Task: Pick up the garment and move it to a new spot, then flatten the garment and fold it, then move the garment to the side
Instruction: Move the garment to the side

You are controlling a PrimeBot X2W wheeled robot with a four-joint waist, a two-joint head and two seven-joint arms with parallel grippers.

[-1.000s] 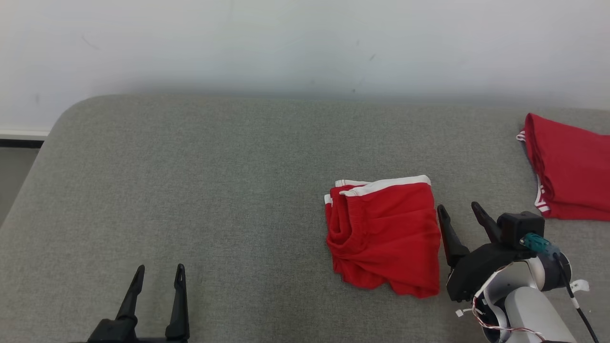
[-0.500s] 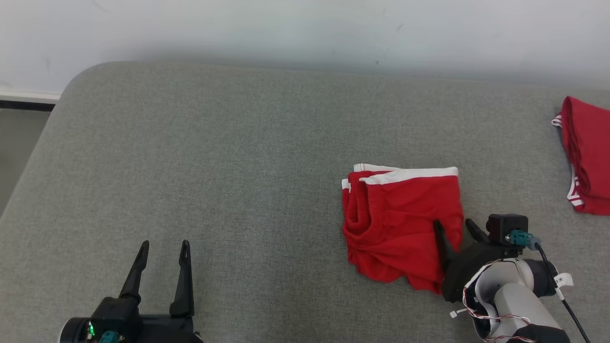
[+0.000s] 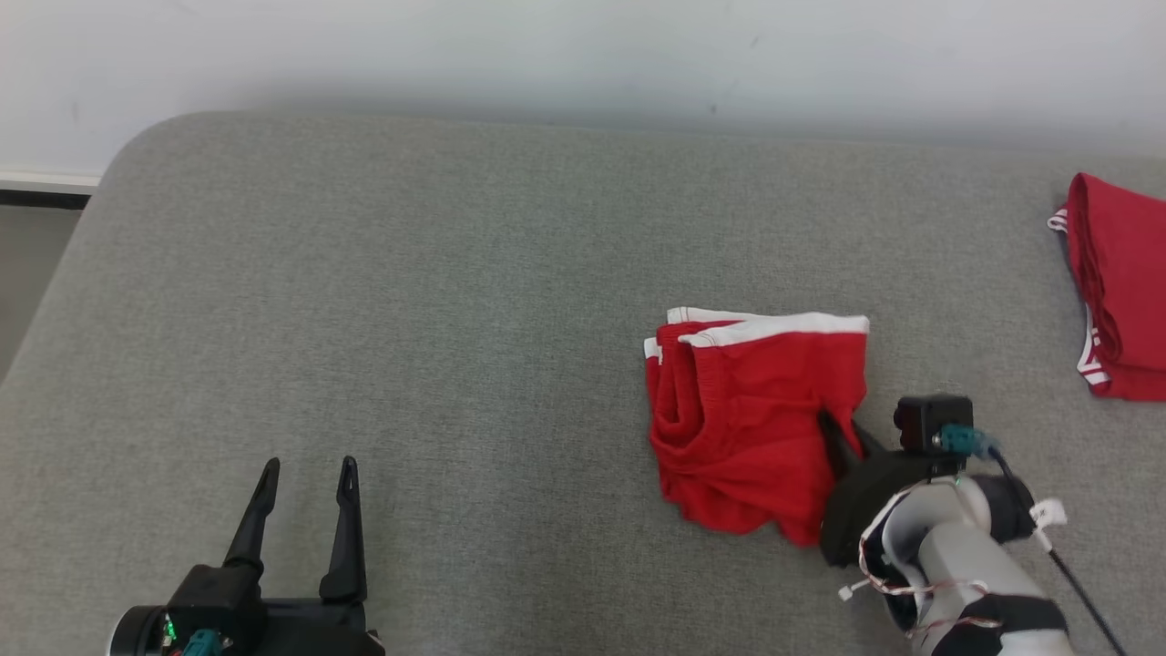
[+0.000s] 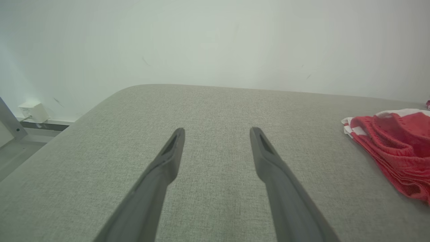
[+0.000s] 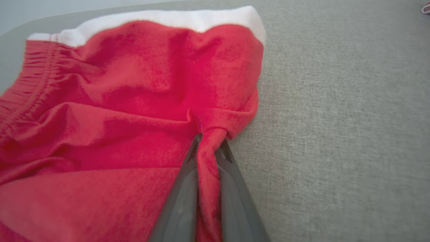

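Closure of the right tool is the change: a second ago its fingers stood apart just beside the red shorts; now they pinch a fold of the shorts' right edge. The shorts lie folded on the grey worktop, right of centre. The grip appears made, so carrying them aside, toward the other red garment, can probably begin. The left tool stands wide open, holding nothing.

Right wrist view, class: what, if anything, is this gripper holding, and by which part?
The right gripper is shut on the red shorts, pinching a fold at their side edge, below the white waistband. The left gripper holds nothing.
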